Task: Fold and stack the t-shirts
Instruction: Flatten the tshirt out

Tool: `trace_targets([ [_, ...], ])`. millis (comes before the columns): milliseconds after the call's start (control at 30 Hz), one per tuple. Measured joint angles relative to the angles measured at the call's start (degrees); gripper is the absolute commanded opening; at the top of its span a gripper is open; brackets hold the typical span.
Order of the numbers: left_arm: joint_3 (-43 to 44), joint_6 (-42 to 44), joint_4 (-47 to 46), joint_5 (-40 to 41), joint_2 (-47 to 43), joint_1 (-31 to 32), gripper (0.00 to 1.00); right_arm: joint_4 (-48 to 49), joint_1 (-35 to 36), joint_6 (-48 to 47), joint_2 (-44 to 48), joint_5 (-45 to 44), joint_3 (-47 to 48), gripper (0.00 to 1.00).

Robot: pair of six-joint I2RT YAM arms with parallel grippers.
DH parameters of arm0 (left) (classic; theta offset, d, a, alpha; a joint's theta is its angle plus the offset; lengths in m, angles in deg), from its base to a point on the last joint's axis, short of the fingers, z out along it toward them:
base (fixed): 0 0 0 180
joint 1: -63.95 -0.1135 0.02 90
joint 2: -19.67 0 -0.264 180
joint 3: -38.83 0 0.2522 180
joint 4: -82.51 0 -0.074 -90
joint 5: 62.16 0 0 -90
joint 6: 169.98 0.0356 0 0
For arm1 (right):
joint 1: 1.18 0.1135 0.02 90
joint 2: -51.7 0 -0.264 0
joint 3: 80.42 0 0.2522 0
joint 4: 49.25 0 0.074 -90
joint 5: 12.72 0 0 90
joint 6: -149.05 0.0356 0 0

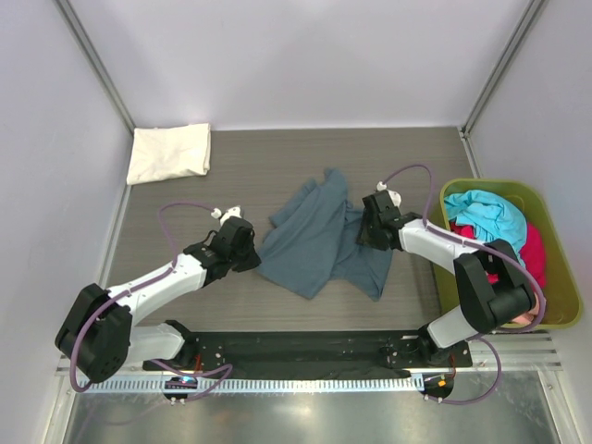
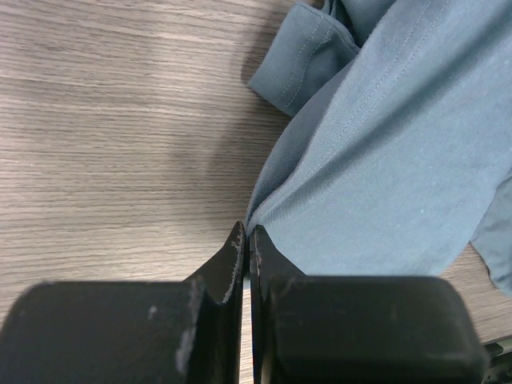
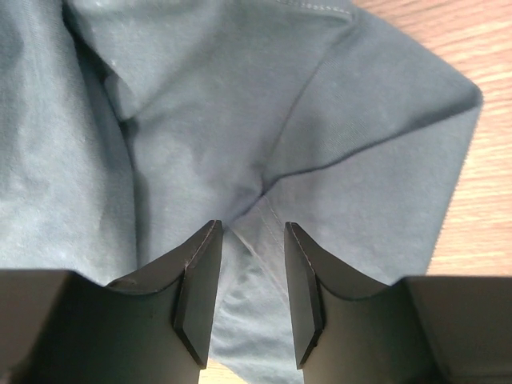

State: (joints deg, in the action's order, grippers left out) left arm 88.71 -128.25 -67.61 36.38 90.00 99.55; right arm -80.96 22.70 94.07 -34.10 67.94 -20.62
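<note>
Soft, creased slate-blue shirt [image 1: 319, 236] lies crumpled on woodgrain table [image 1: 277, 157], left gripper [image 2: 248, 229] pinched together at its edge, right gripper [image 3: 252, 228] parted astride a fold.

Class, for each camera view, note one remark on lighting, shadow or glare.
Top external: even light, with a bright sheen on the metal plate at the near edge. Left wrist: a soft shadow on the table beside the slate-blue t-shirt. Right wrist: the right end effector looks dark and the shirt's creases are shaded.
</note>
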Motion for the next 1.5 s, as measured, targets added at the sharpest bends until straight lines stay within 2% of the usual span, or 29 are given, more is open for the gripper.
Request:
trace_targets([
  [133, -0.07, -0.39, 0.00, 0.02, 0.00, -0.02, 0.00, 0.42, 0.07, 0.00, -1.64, 0.31, 0.81, 0.41],
  [300, -0.20, -0.59, 0.00, 0.04, 0.00, -0.02, 0.00, 0.63, 0.09, 0.02, -2.80, 0.37, 0.81, 0.34],
  [767, -0.26, -0.59, -0.02, 0.04, 0.00, -0.07, 0.00, 0.74, 0.13, 0.04, -2.95, -1.36, 1.66, 0.33],
  [1100, -0.81, -0.61, -0.09, 0.04, 0.00, -0.07, 0.00, 0.70, 0.13, 0.24, -2.95, -2.10, 1.73, 0.20],
  [1200, -0.81, -0.61, -0.15, 0.07, 0.00, -0.07, 0.00, 0.70, 0.13, 0.37, -2.95, -2.12, 1.73, 0.12],
  [1267, -0.81, -0.61, -0.20, 0.07, 0.00, -0.07, 0.00, 0.70, 0.13, 0.48, -2.95, -2.14, 1.73, 0.01],
  [1500, -0.79, -0.66, 0.61, 0.07, -1.09, -0.07, 0.00, -0.37, 0.17, 0.72, -2.21, -2.43, 1.73, 0.01],
])
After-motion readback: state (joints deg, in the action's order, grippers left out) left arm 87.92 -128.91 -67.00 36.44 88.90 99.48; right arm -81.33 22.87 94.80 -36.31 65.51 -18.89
